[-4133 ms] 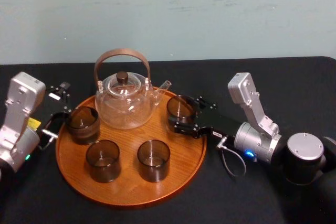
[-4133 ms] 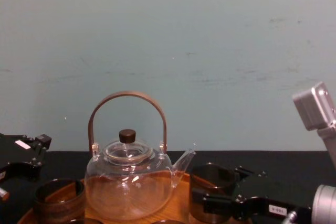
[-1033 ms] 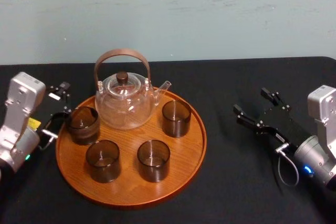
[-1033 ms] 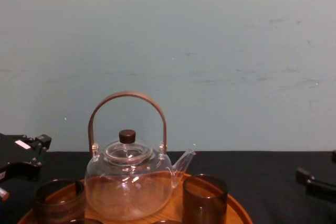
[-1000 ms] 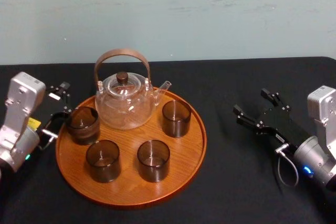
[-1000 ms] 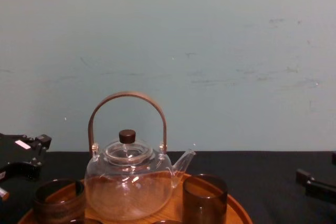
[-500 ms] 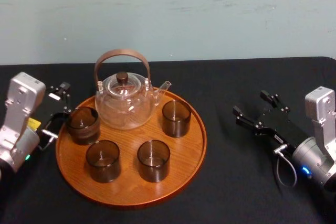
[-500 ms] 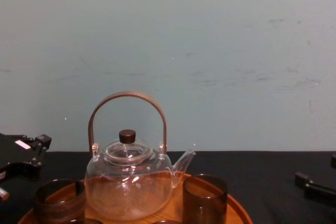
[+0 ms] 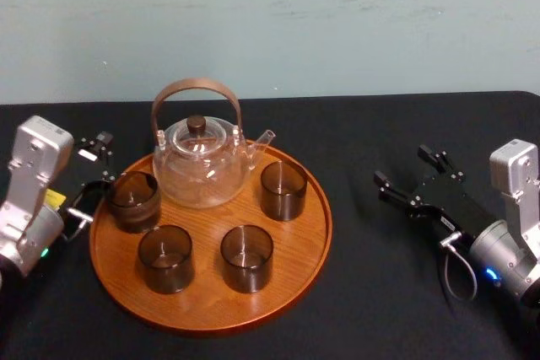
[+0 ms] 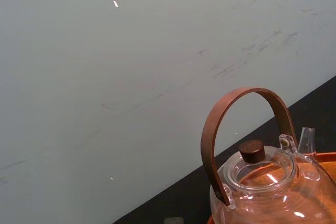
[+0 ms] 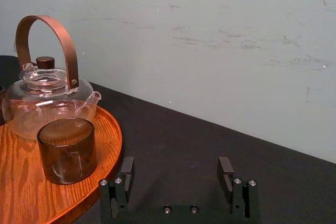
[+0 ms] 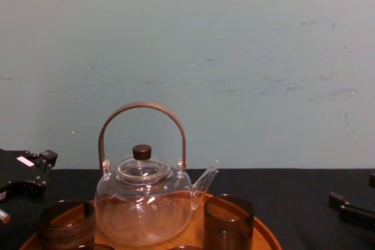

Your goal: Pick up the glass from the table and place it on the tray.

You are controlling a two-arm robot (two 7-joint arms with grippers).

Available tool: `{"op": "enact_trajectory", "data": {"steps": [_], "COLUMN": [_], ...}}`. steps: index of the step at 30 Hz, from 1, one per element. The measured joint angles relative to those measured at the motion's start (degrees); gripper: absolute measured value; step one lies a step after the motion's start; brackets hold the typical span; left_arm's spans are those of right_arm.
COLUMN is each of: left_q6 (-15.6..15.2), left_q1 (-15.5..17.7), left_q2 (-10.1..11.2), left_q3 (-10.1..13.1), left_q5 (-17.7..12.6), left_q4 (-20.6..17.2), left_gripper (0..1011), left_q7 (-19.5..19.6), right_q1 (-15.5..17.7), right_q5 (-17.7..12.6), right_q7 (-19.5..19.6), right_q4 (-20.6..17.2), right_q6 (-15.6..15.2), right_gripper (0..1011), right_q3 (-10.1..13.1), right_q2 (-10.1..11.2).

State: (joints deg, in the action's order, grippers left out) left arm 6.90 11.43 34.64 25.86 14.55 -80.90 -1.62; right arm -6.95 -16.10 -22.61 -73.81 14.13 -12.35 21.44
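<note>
The black table (image 9: 380, 292) was the broadest thing, and most of its near left was taken by the round wooden tray (image 9: 211, 316). At the tray's back stood the glass teapot (image 9: 201, 166), upright, lid on, its spout (image 9: 263, 139) aimed toward the robot's right.

The right gripper (image 9: 402, 166) hung over bare cloth well apart from the tray's right rim, fingers spread wide with nothing between them. The left gripper (image 9: 99, 162) sat just beside the left rim, its fingers also apart and empty.

The glass (image 9: 283, 190) stood upright on the tray, just in front of the spout and inside the right rim, so the placing looked done – no glass lay on the table.

The likeliest trouble seemed to be on the left: a second glass (image 9: 133, 200) stood close to that gripper, and a careless sweep inward could knock it against the teapot. A return by the right gripper could catch the raised rim and jolt everything. Two more glasses (image 9: 165, 257) crowded the tray's front – little room to reach between them.
</note>
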Motion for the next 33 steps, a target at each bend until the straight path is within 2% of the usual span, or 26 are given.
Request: {"op": "enact_trajectory", "data": {"steps": [33], "left_q6": [0.0], "left_q1": [0.0], "left_q2": [0.0], "left_q3": [0.0], "left_q5": [0.0], "left_q4": [0.0], "left_gripper": [0], "left_q7": [0.0], "right_q1": [0.0], "right_q5": [-0.09], "right_q7": [-0.02], "right_q4": [-0.03], "right_q6": [0.0], "right_gripper": [1003], "right_q3": [0.0], "right_q2": [0.03]}}
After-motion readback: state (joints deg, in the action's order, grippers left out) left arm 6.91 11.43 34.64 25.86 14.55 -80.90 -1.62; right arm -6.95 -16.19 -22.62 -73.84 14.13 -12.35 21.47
